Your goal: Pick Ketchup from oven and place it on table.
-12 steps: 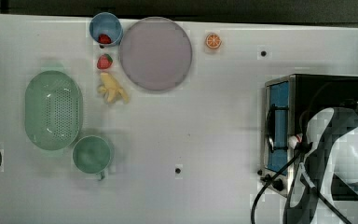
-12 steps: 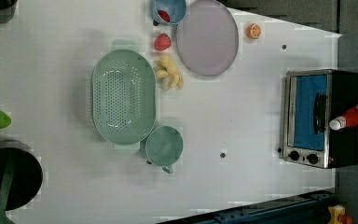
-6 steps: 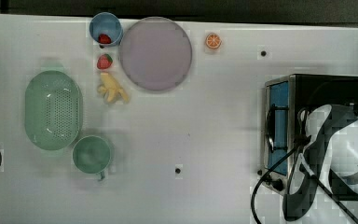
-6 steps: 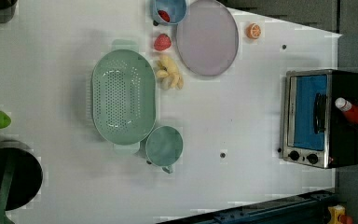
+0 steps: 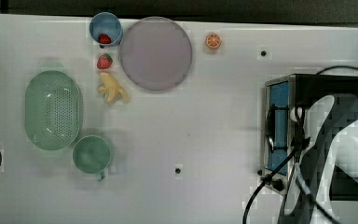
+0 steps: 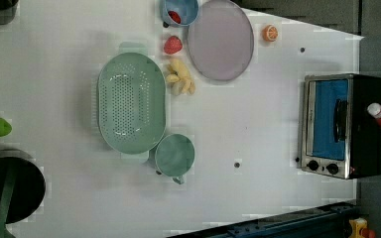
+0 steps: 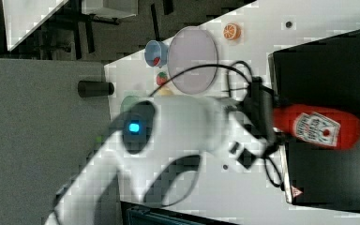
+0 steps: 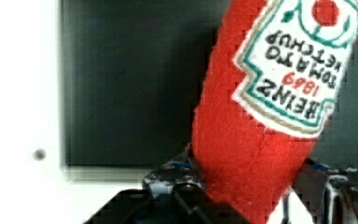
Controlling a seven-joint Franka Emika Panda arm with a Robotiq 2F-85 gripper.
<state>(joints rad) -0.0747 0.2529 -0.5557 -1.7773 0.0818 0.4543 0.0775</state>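
While the Ketchup (image 7: 316, 126) lies over the black oven (image 7: 328, 79) top | claw (image 8: 242, 191) seems pinching its lower end | bench (image 5: 205, 140) carries the oven

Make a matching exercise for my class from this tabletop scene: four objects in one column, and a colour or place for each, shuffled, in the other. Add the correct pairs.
Column 1
1. Ketchup
2. colander
3. plate
4. orange slice

Column 2
A. pale purple, round
B. green, perforated, beside the green cup
C. on the table near its far edge in the top view
D. red, over the black top of the oven in the right view

Pairs: 1-D, 2-B, 3-A, 4-C
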